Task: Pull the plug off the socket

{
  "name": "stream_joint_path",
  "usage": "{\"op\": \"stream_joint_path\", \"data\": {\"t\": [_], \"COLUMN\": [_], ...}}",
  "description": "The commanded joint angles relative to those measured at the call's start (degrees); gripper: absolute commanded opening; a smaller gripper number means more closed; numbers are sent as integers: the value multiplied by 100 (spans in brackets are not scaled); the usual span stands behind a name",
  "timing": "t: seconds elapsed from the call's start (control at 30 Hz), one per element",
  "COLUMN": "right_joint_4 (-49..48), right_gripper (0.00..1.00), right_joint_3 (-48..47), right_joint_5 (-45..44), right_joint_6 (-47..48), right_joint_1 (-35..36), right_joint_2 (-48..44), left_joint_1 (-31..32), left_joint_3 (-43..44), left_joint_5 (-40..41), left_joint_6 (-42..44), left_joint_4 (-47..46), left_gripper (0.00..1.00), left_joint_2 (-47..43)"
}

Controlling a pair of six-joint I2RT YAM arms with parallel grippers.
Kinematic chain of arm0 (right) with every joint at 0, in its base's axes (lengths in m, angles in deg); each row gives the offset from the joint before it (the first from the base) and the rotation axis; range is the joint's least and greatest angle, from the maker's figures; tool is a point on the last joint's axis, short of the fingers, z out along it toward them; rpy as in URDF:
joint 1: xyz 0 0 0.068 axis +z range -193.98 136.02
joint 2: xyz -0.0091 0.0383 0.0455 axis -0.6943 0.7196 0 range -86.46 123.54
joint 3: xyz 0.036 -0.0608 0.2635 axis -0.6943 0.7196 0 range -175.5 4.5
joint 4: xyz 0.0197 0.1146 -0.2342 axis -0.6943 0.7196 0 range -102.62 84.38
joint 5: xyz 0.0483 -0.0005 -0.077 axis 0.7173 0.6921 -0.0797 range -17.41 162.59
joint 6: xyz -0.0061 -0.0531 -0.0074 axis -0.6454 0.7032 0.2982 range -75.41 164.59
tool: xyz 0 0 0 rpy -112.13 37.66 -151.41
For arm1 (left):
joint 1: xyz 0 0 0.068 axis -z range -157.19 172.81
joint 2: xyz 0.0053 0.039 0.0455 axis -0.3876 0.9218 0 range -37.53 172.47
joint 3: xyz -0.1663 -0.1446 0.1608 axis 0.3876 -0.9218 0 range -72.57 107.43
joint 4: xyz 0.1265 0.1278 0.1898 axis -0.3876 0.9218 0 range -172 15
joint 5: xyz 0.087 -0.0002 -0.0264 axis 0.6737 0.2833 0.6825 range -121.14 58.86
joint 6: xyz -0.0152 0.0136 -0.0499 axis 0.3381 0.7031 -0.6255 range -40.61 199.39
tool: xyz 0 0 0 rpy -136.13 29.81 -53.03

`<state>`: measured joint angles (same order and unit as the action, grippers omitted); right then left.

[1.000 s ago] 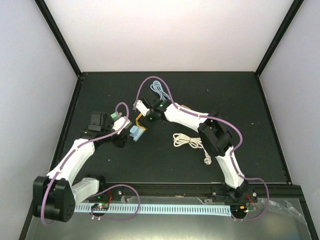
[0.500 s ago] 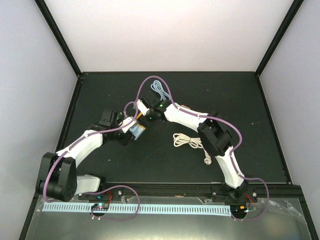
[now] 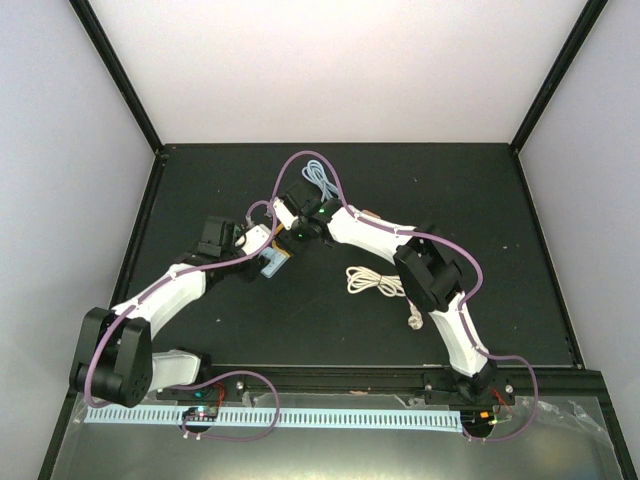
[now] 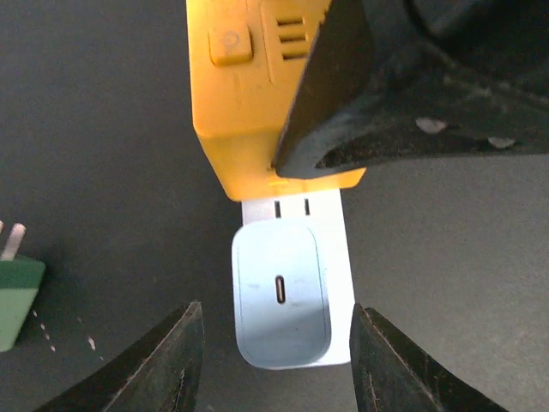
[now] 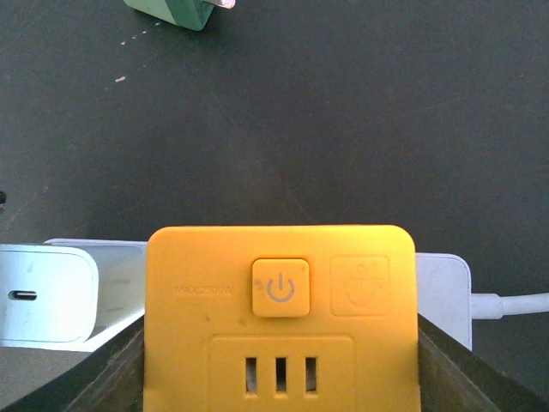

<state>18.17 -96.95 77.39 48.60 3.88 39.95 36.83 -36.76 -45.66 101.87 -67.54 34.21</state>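
Note:
A yellow socket cube (image 5: 279, 318) with a power button lies on the black table; it also shows in the top view (image 3: 279, 256) and the left wrist view (image 4: 249, 103). A white charger plug (image 4: 283, 296) with a USB-C port sticks out of its side, and shows at the left in the right wrist view (image 5: 43, 292). My right gripper (image 5: 281, 369) is shut on the socket, with one finger on each side of it. My left gripper (image 4: 274, 360) is open. Its fingers flank the plug without touching it.
A green plug (image 4: 17, 287) lies loose on the table to the left of the white plug, and also shows in the right wrist view (image 5: 176, 10). A coiled white cable (image 3: 375, 282) lies centre-right, a pale blue cable (image 3: 318, 180) farther back. The socket's white cord (image 5: 515, 302) runs right.
My left arm has swung right and forward to the socket, bringing its open jaws around the white plug. The right gripper and socket have stayed in place.

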Motion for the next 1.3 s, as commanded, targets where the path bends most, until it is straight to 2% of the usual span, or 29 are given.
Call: {"op": "stream_joint_path", "data": {"t": [0.0,0.13,0.37,0.6,0.87,1.03,1.27], "right_joint_4": [240,232,230,191,190,207,134], "right_gripper": [1,1,1,1,1,1,1], "right_joint_3": [181,193,157,264,288,324,433], "right_joint_5": [-392,-413,-463,-573,-723,-762,-1015], "right_joint_6": [32,54,110,160,218,274,386], "right_joint_1": [-227,-225,-228,-228,-229,-211,-112], "right_joint_2": [560,585,669,706,699,676,640], "left_joint_1": [39,39,39,40,24,22,-85], "left_joint_3": [-14,-7,-37,-55,-58,-39,396], "left_joint_5": [-81,-147,-121,-545,-762,-946,-1078], "left_joint_6": [89,121,102,53,-94,-123,-335], "left_joint_4": [-437,-491,-497,-479,-510,-508,-7], "left_gripper": [47,42,39,18,2,1,2], "left_joint_2": [110,306,392,100,-384,-503,-109]}}
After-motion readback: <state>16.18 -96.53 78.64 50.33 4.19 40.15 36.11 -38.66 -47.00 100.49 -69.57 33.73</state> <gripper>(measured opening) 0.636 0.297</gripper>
